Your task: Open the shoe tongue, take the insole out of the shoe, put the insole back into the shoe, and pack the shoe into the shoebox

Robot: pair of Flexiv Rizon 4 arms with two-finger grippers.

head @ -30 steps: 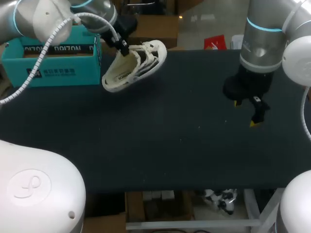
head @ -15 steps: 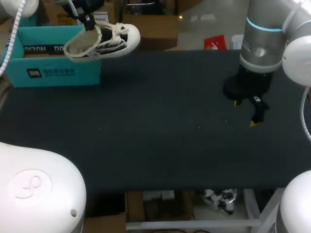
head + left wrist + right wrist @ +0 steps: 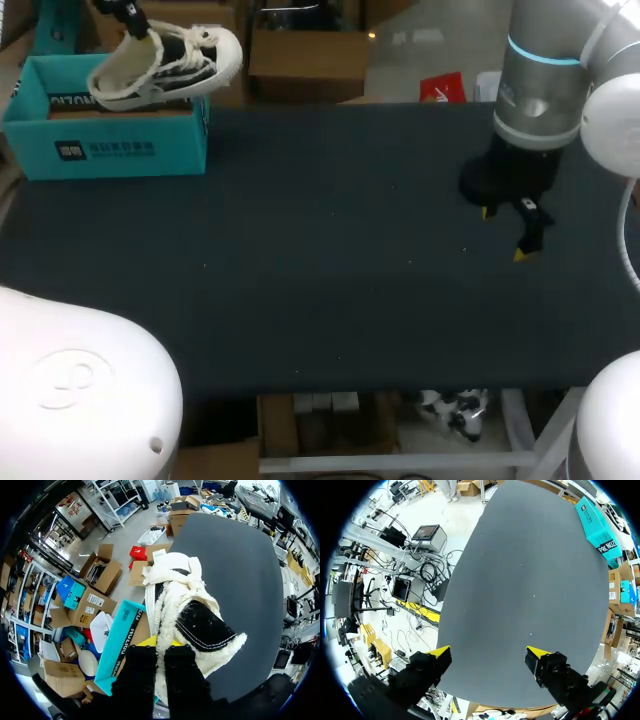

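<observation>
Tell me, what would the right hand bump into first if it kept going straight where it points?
Most likely the bare black table. The right hand points down at it, open, with nothing between its fingers or in the way. The shoebox sits far off to the side.

dark table (image 3: pixel 330 280) — teal shoebox (image 3: pixel 110 140) sits at its far-left corner
</observation>
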